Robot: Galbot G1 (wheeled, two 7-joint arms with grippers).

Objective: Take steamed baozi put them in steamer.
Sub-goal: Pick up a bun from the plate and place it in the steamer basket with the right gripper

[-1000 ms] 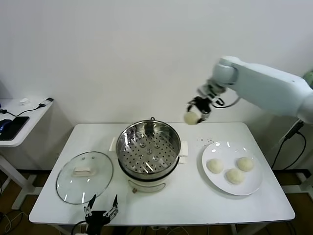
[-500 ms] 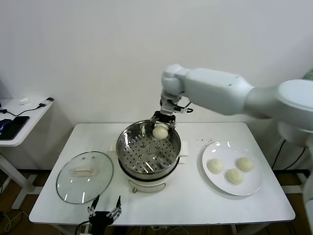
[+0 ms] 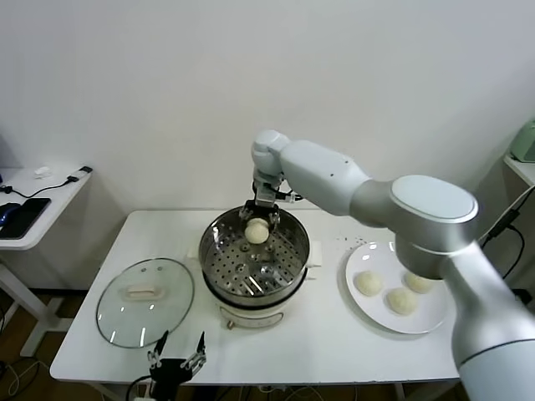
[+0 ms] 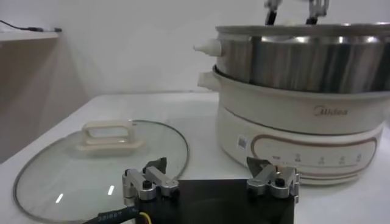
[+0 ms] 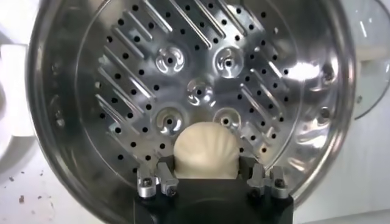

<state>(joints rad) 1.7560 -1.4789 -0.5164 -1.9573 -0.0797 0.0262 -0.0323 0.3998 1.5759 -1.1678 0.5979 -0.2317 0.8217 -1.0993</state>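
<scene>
A cream-white baozi (image 3: 257, 233) with a pleated, shell-like pattern is seen over the shiny silver steamer (image 3: 219, 236), whose floor is patterned with round holes and slanted slots. The base (image 4: 292, 131) is cream-white with a brown outlined panel. Three more cream buns (image 3: 367, 282) are shown on a white plate (image 3: 430, 321).

My right claw (image 3: 257, 219) reaches far forward, clamped around a bun (image 3: 257, 232); my left claw (image 3: 175, 362) waits low, spread wide.
</scene>
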